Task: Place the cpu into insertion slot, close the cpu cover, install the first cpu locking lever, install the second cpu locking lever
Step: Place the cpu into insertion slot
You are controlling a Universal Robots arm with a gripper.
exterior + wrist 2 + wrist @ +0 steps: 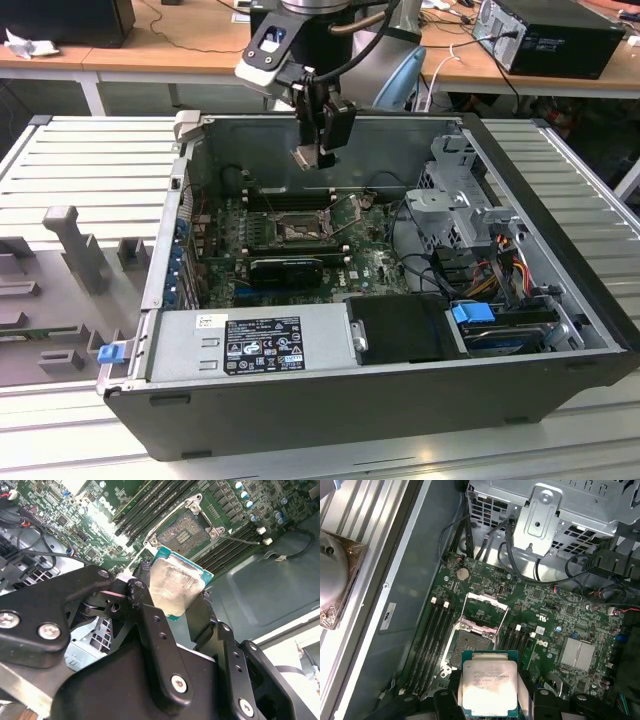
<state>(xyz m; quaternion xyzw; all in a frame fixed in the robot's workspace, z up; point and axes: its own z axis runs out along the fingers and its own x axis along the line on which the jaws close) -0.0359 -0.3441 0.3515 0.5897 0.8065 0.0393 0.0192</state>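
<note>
Cpu (175, 587) clamped by opposite edges between jaws, held above open computer case (300, 400). Insertion slot (298, 230) located beneath on green motherboard (370, 265), roughly under cpu, well apart. Cpu not yet seated.

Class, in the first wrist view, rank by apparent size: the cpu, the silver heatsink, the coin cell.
1. cpu, largest, though nearness to the camera inflates it.
2. silver heatsink.
3. coin cell.

In the exterior view the arm (300, 12) enters at the upper centre of the frame and points downward. Its tool (320, 155) hangs below, black fingers (150, 625) closed against opposite edges of the cpu (175, 585).
</note>
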